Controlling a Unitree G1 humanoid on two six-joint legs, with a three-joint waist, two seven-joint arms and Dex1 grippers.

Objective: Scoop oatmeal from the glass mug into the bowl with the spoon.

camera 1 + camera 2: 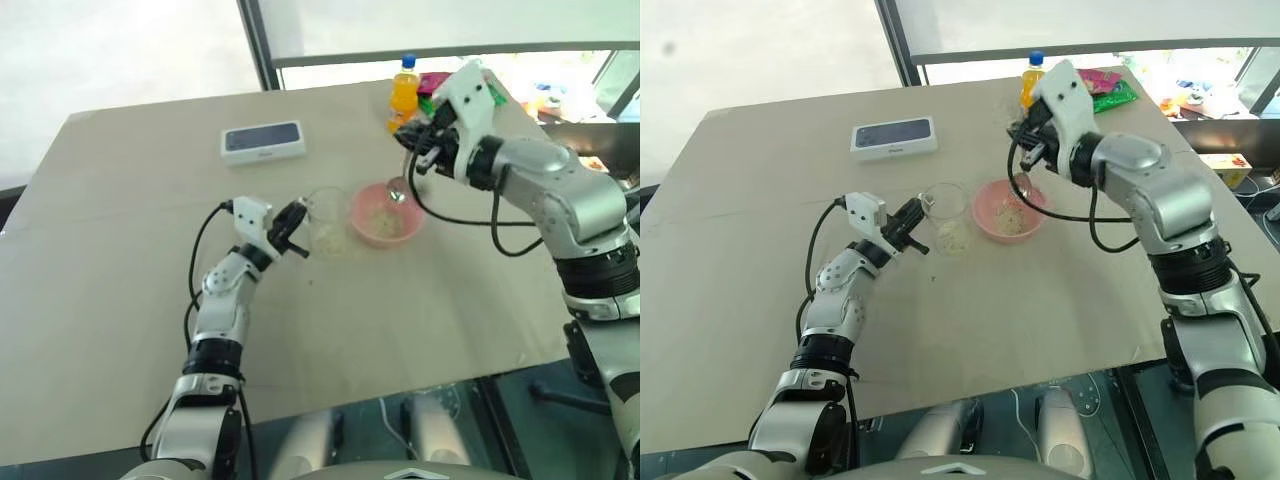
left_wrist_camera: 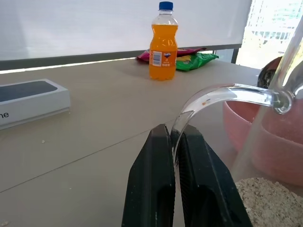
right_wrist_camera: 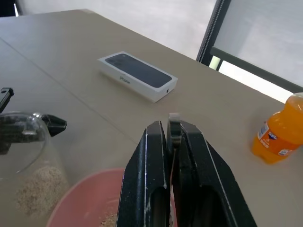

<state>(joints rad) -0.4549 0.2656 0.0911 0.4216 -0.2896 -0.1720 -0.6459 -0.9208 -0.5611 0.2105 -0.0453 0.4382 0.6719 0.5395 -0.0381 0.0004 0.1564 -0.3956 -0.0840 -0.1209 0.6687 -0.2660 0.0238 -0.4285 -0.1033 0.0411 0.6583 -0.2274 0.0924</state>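
The table [image 1: 130, 280] carries the bowl [image 1: 386, 216] touching the glass mug [image 1: 325, 222], which my left gripper [image 2: 173, 142] pinches by its handle. My right gripper [image 3: 170, 137], clamped on the spoon [image 1: 397, 188], hangs it over the bowl. If that thin handle twists, the oatmeal [image 1: 1010, 222] could spill outside.

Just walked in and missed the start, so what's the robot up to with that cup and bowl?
It is moving oatmeal from a glass mug into a pink bowl. The left gripper pinches the mug's handle. The right gripper holds a spoon over the bowl, which already has some oatmeal in it; more is in the mug.
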